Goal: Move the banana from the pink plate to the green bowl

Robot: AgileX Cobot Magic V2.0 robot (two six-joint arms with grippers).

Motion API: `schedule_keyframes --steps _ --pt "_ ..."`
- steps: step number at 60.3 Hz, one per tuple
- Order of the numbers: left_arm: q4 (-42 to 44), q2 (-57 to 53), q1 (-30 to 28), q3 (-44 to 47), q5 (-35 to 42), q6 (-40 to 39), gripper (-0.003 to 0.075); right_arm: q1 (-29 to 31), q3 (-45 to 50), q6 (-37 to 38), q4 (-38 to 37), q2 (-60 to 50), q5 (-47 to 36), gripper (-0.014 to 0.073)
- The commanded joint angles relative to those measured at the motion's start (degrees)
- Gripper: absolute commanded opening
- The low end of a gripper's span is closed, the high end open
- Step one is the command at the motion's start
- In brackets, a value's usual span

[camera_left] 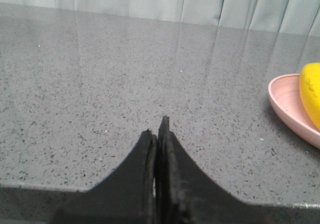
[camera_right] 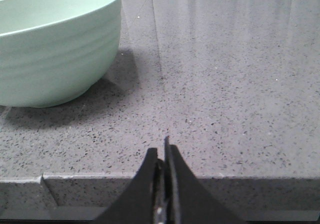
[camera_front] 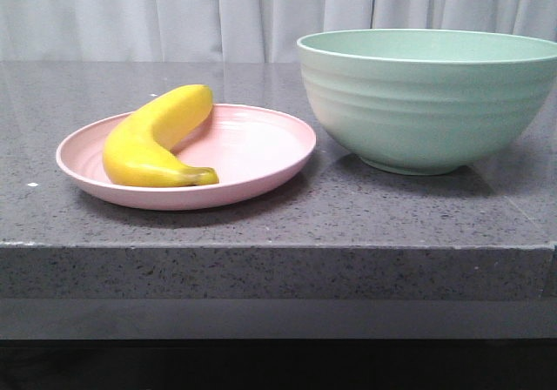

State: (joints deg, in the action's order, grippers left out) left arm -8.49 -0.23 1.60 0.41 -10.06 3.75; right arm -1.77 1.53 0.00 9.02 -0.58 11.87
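The yellow banana lies on the left half of the pink plate, its dark stem tip toward the front. The green bowl stands right of the plate, empty as far as I see. Neither gripper shows in the front view. My left gripper is shut and empty at the table's near edge, left of the plate and banana. My right gripper is shut and empty at the near edge, right of the bowl.
The grey speckled stone table has a thick front edge. A pale curtain hangs behind the table. Bare tabletop lies left of the plate and right of the bowl.
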Motion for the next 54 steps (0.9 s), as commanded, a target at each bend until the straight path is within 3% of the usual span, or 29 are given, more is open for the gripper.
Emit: schedule_keyframes --steps 1,17,34,54 --pt "-0.7 -1.1 0.0 -0.4 8.2 0.0 -0.0020 0.4 0.0 -0.3 0.0 -1.3 -5.6 -0.0062" --pt "-0.5 2.9 0.0 -13.0 6.0 0.0 -0.0020 0.4 -10.9 -1.0 -1.5 0.4 -2.3 -0.0062" --pt "-0.4 22.5 0.0 -28.4 0.9 0.0 -0.0020 0.4 -29.5 -1.0 -0.7 17.0 2.2 -0.0062" --pt "-0.4 26.7 0.0 -30.7 0.6 0.0 0.0005 0.4 -33.0 -1.0 -0.7 22.0 2.3 -0.0057"
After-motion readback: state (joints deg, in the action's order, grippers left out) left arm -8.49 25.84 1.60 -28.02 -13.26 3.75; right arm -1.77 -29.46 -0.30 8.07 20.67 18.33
